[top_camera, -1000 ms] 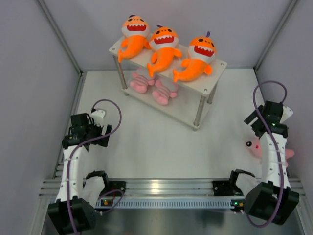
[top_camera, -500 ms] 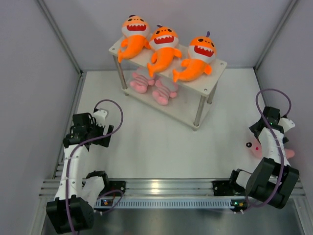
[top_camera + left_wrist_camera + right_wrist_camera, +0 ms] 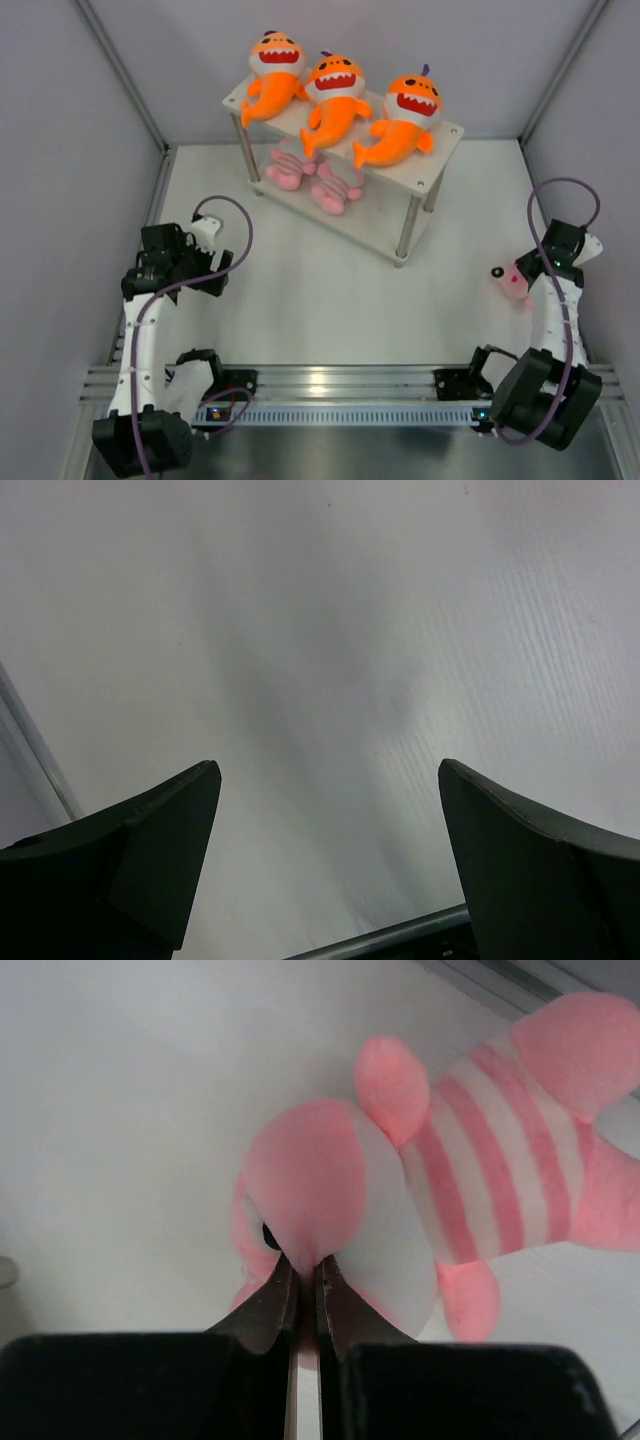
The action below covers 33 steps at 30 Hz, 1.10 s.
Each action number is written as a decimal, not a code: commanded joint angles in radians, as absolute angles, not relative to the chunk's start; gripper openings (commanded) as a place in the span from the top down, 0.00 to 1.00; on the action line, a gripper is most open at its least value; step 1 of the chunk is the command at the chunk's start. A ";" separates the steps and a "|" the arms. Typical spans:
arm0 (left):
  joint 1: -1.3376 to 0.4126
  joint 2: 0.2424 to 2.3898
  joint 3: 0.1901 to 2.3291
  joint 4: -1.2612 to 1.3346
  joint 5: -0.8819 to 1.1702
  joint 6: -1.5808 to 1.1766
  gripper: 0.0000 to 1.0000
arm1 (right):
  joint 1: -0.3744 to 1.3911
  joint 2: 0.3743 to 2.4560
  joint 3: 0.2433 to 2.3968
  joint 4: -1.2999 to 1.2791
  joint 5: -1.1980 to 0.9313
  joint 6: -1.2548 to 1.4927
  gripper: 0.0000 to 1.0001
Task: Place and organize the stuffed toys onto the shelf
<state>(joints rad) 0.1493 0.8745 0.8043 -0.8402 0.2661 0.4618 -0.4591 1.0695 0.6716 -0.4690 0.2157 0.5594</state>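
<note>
Task looking mostly done; three orange shark plushes [image 3: 335, 100] are lying in a row on the top tier of the shelf [image 3: 445, 150]; two pink striped plushes [image 3: 335, 188] are sitting on the lower tier, toward its left half; the last pink striped plush [image 3: 330, 1190] is sitting off the shelf at the right side of the tabletop [image 3: 320, 300]; right gripper [image 3: 305, 1280] is pinching it by the head fabric, jaws nearly together; cannot tell whether it is lifting clear of the surface; left gripper [image 3: 325, 780] is hanging wide apart over bare tabletop on the left, holding nothing; what is remaining, likely: carrying this one across and tucking it onto the lower tier, whose right end is showing bare board; right wall [image 3: 600, 200] is crowding the right arm, so room is lying leftward; open tabletop is stretching between plush and shelf; the near silver leg [image 3: 405, 240] and the top board's overhang are looking like the edges to watch on entry.
</note>
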 commanded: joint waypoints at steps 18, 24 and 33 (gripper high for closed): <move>0.146 0.887 1.123 -0.985 0.457 0.463 0.01 | 0.081 0.986 1.606 -0.797 0.166 0.480 1.00; 0.146 0.868 1.163 -1.034 0.456 0.462 0.01 | 0.502 1.087 1.805 -0.818 0.389 0.476 1.00; 0.146 0.841 1.186 -1.074 0.476 0.489 0.01 | 0.969 1.298 1.997 -0.747 0.568 0.410 1.00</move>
<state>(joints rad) 0.1486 0.8631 1.1542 -1.0508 0.4530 0.4686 0.8814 1.2728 1.9453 -0.8135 0.4763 0.4484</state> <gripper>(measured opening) 0.990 0.029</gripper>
